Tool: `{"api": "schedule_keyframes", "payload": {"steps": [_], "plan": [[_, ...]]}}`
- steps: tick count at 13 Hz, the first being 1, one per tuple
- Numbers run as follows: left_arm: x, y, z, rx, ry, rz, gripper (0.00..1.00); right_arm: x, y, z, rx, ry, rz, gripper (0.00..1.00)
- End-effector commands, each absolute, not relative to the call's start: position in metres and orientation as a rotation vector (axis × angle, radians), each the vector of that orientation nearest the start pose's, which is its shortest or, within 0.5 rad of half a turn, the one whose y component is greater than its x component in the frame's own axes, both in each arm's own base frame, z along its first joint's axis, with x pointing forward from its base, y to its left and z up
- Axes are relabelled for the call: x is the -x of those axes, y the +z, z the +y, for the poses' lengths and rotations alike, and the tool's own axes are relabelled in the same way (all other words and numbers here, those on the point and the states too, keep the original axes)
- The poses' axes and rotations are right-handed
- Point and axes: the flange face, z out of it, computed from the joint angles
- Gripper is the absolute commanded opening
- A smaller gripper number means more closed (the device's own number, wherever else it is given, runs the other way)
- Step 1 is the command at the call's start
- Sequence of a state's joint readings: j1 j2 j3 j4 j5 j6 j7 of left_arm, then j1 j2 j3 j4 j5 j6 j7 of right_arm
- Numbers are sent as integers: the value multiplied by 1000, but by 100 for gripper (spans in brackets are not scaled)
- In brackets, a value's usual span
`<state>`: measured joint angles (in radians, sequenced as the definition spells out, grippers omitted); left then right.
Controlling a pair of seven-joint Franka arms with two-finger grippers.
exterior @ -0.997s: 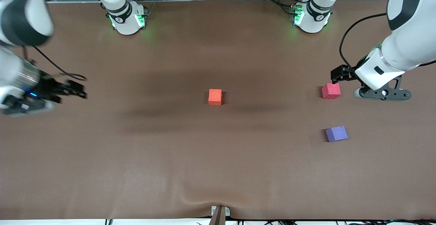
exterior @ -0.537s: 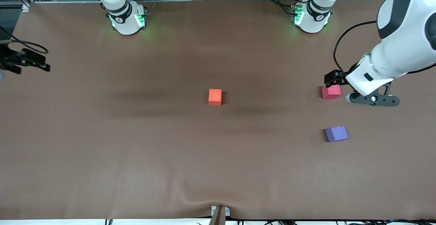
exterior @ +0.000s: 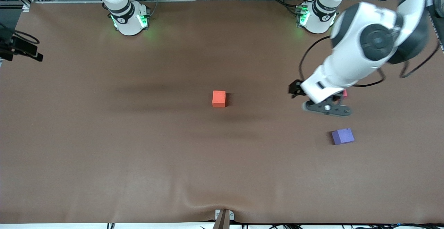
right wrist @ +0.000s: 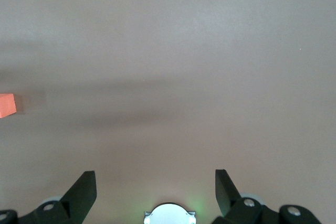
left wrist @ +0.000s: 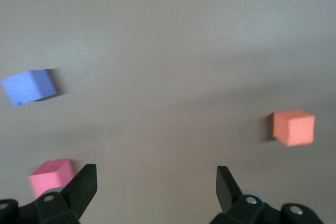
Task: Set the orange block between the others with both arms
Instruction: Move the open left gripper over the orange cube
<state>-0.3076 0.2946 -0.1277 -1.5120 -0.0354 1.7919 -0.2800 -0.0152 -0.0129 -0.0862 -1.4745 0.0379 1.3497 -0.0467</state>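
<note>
I see a plain brown table [exterior: 104, 152], a matte orange block [exterior: 219, 98], a purple-blue cube [exterior: 342, 136], a red-pink cube [left wrist: 50, 178], white arms with black joint bands [exterior: 360, 55], green-lit bases [exterior: 130, 19]

Front view: the whole bench [exterior: 104, 152] is seen from high above, facing the arm bases along the top edge. Wrist views: the bench is seen from close overhead. The orange block [exterior: 219, 98] is shared by all three.
</note>
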Motion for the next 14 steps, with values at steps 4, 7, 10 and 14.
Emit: {"api": "schedule_keyframes", "payload": {"steps": [4,7,10,14], "plan": [[-593,426,-379,3248,15,32,100,-517,682,-30,3108,105,35,100],[-585,399,-413,3262,5,-21,100,-518,688,-26,3110,88,-18,100],[-573,370,-445,3266,15,-57,100,-519,686,-31,3139,92,-61,100],[-566,350,-466,3288,-14,-57,100,-519,686,-27,3148,96,-75,100]]}}
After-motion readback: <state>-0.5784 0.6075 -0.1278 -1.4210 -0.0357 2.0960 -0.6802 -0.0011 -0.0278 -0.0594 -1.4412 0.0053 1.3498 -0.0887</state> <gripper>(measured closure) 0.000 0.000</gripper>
